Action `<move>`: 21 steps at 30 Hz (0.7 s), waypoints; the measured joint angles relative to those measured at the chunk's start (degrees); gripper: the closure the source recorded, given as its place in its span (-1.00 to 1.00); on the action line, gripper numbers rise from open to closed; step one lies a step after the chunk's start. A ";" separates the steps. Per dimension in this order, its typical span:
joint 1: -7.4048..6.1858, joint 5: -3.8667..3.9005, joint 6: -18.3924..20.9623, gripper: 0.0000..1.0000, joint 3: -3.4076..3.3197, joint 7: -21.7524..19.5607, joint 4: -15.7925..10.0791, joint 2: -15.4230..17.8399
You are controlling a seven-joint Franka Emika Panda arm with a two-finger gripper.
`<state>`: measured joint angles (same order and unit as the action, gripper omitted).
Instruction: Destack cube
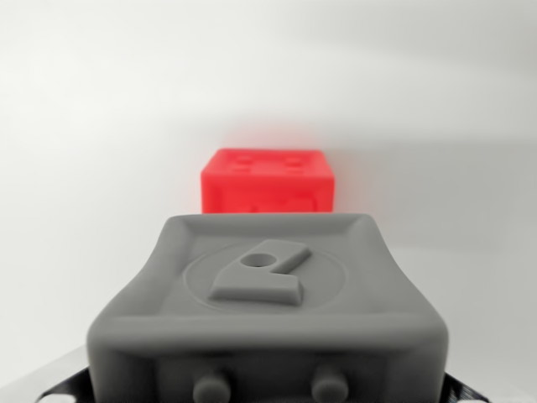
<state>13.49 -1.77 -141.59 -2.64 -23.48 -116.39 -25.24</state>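
A grey cube (268, 311) with a raised emblem on its top face fills the lower half of the wrist view, very close to the camera. Only dark slivers of my fingers (457, 388) show at the bottom corners, pressed against the cube's two sides, so my gripper (268, 390) is shut on it. Behind it, farther off, a red cube (268, 180) with studs on top rests on the white surface (101, 168). The grey cube hides the red cube's lower part, and I cannot tell whether the two touch.
The white surface runs evenly to the left, right and back of the red cube. Nothing else stands in view.
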 joint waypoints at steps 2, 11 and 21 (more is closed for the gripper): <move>-0.01 0.02 0.42 1.00 -0.02 -0.01 0.00 0.47; -0.03 0.11 3.23 1.00 -0.08 -0.05 0.04 3.27; -0.03 0.22 6.87 1.00 -0.13 -0.11 0.69 6.32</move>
<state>13.46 -1.55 -134.72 -2.77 -23.58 -115.70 -18.92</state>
